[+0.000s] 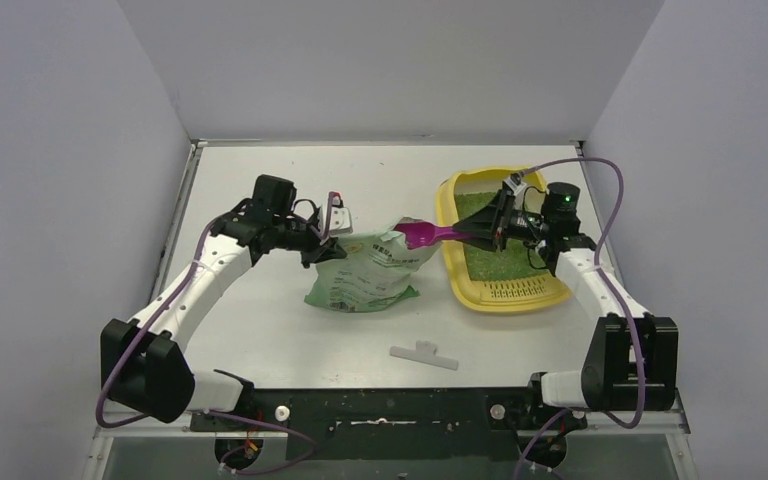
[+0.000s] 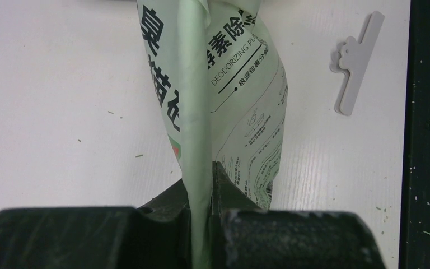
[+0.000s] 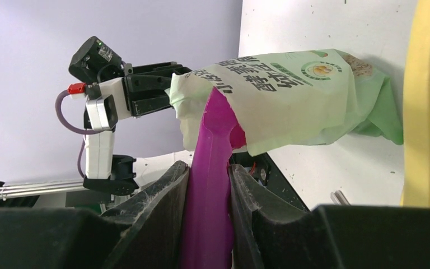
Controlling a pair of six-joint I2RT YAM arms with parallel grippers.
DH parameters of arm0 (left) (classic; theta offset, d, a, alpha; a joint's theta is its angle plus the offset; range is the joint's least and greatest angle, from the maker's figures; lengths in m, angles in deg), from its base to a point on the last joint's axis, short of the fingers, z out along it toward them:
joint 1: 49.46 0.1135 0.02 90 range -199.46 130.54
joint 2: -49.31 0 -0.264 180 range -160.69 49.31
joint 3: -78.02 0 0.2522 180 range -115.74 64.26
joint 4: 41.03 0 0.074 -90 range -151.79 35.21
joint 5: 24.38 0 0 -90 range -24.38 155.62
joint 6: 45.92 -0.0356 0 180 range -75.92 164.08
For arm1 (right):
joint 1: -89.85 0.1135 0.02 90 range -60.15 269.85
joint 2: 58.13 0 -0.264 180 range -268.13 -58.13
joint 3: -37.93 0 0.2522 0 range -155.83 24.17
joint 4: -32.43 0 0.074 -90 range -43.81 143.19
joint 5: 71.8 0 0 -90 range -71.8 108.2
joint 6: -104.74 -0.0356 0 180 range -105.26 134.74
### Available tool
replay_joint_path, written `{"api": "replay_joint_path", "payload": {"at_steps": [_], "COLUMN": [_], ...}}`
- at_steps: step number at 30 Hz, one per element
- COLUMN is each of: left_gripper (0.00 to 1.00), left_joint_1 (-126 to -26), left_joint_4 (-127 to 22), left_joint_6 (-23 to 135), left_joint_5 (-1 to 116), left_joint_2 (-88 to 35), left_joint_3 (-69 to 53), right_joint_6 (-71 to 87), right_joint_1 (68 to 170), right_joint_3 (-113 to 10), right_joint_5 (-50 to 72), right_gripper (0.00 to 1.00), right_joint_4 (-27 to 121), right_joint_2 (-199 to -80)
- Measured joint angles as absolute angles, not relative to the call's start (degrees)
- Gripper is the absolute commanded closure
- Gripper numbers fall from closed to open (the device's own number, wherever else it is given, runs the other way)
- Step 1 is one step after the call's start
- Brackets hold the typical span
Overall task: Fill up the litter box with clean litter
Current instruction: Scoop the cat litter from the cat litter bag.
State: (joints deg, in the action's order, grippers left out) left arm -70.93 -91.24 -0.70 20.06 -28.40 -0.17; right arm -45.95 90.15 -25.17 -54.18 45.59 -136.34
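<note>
Seen from above, the litter box (image 1: 515, 290) lies at about 3 o'clock on the surface (image 1: 260, 330), its grille end towards 6 o'clock. A layer of clean litter (image 1: 480, 262) already covers its floor. The green printed bag (image 1: 370, 275) slumps at the centre, with a white clip (image 1: 423, 352) lying loose at 6 o'clock from it.

The left hand (image 2: 201, 168) is clamped flat on a thin fold of the bag's mouth edge and lifts it towards 12 o'clock. The right hand (image 3: 210, 168) hovers over the box and grips the handle of the magenta scoop (image 1: 425, 235), whose bowl points to 9 o'clock into the bag's opening.

The litter is loose and sandy and would probably pour off any tilted edge. No hand can pinch it, so it has to ride in the scoop's bowl, held level and carried slowly. The scoop looks stiff and light, best gripped mid-handle as it is. The bag is soft and would likely collapse unless its lip is held taut
</note>
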Motion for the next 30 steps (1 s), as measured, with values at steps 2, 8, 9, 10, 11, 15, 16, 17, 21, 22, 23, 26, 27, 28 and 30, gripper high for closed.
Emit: {"api": "replay_joint_path", "payload": {"at_steps": [2,8,9,10,11,15,16,17,21,22,23,26,27,28,30], "left_gripper": [1.0,1.0,1.0,1.0,1.0,1.0,1.0,1.0,1.0,1.0,1.0,1.0,1.0,1.0,1.0], "left_joint_1": [-70.7,-70.7,-70.7,-70.7,-70.7,-70.6,-70.6,-70.6,-70.3,-70.2,-70.2,-70.2,-70.2,-70.2,-70.2], "left_joint_4": [-91.1,-90.9,-91.0,-90.9,-90.9,-90.9,-90.9,-90.9,-90.9,-90.9,-90.9,-90.9,-90.9,-90.8,-90.9], "left_joint_6": [-0.6,-0.3,-0.2,-0.2,-0.2,-0.1,-0.1,-0.1,0.0,0.1,0.1,0.2,0.2,0.2,0.3], "left_joint_5": [19.7,18.9,18.8,18.8,18.7,18.7,18.7,18.7,18.6,18.6,18.6,18.6,18.6,18.6,18.6], "left_joint_2": [-28.2,-27.7,-27.6,-27.5,-27.4,-27.3,-27.3,-27.3,-27.1,-27.0,-26.9,-26.8,-26.8,-26.8,-26.8], "left_joint_3": [0.1,0.4,0.4,0.6,0.7,0.9,0.9,0.9,0.9,0.9,0.9,1.0,1.0,1.0,1.0], "right_joint_6": [-46.7,-51.9,-53.2,-54.5,-56.5,-67.2,-70.0,-73.2,-84.9,-87.2,-88.9,-93.9,-94.7,-95.2,-94.4], "right_joint_1": [89.0,86.1,86.0,85.9,85.8,85.5,85.4,85.2,84.6,84.6,84.6,84.5,84.5,84.5,84.5], "right_joint_3": [-23.8,-19.1,-18.3,-17.6,-16.7,-12.2,-11.4,-10.7,-8.5,-8.0,-7.5,-5.7,-5.5,-5.4,-5.4], "right_joint_5": [-54.8,-56.7,-56.9,-57.0,-57.1,-57.1,-57.1,-57.1,-57.3,-57.4,-57.5,-57.6,-57.7,-57.7,-57.8], "right_gripper": [1.0,1.0,1.0,1.0,1.0,1.0,1.0,1.0,1.0,1.0,1.0,1.0,1.0,1.0,1.0], "right_joint_4": [44.5,38.5,36.9,35.4,32.8,19.0,15.5,10.8,-7.3,-10.9,-13.4,-20.7,-21.6,-22.3,-21.7], "right_joint_2": [-135.1,-132.5,-132.3,-132.1,-132.0,-131.9,-132.1,-132.4,-136.2,-137.5,-138.5,-141.6,-142.0,-142.2,-141.9]}}
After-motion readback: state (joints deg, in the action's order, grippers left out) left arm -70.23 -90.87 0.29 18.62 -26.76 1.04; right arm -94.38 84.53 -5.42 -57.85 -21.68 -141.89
